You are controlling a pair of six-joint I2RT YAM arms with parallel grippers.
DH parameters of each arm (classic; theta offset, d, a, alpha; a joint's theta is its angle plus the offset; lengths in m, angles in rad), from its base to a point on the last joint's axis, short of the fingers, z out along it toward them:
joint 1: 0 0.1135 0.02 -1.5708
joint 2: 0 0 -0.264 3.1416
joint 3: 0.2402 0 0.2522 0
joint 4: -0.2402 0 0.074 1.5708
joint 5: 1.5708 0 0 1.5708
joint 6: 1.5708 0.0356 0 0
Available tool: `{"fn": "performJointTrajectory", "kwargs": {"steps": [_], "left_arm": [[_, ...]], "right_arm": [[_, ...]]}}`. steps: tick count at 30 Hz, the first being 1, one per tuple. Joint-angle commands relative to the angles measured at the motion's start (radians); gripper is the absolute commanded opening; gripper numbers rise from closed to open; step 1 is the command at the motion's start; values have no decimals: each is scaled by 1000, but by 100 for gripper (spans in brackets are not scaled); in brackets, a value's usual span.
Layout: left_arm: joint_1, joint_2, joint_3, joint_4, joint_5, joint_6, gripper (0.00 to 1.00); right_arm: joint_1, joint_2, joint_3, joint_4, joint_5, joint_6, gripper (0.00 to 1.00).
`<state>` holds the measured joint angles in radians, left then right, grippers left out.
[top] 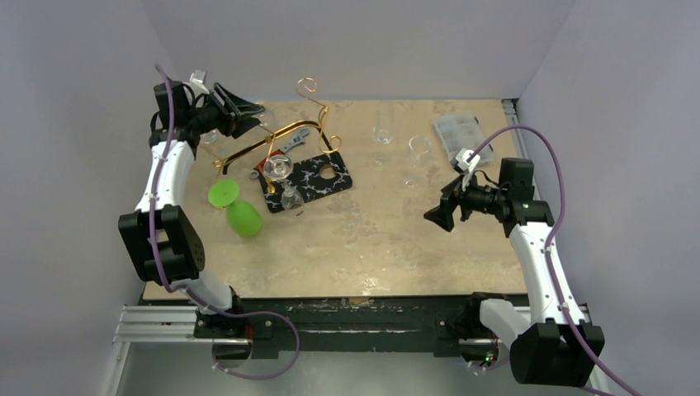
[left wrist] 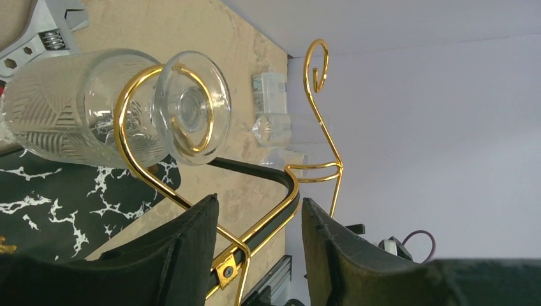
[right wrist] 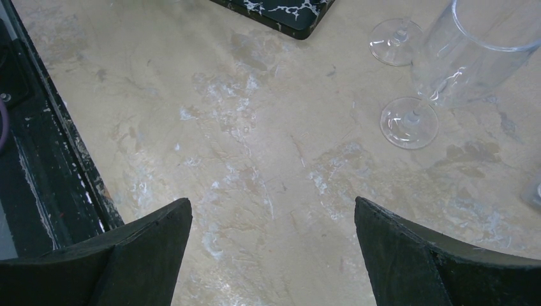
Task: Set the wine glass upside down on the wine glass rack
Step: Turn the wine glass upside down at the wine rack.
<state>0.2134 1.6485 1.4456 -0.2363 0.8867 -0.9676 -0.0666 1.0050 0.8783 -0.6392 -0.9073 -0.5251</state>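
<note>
Wine glass empty, hung foot-up in wine glass rack loop.

Soft, even light leaves only faint shadows on the beige mottled worktop, and the overhead view is slightly grainy. The left wrist view is crisp, with bright glints on the thin gold wire wine glass rack and the clear patterned wine glass. The right wrist view shows a pale sheen on the worktop.
</note>
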Motion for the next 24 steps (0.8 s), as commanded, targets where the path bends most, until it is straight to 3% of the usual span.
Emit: {"fn": "performJointTrajectory", "kwargs": {"steps": [1, 8, 24], "left_arm": [[3, -83, -26, -13, 13, 41, 51], [17, -162, -73, -52, -2, 80, 60], [37, -362, -225, -48, 20, 113, 68]], "right_arm": [[0, -21, 25, -8, -8, -17, 96], [2, -29, 27, -8, -11, -18, 96], [1, -31, 23, -2, 0, -16, 96]]}}
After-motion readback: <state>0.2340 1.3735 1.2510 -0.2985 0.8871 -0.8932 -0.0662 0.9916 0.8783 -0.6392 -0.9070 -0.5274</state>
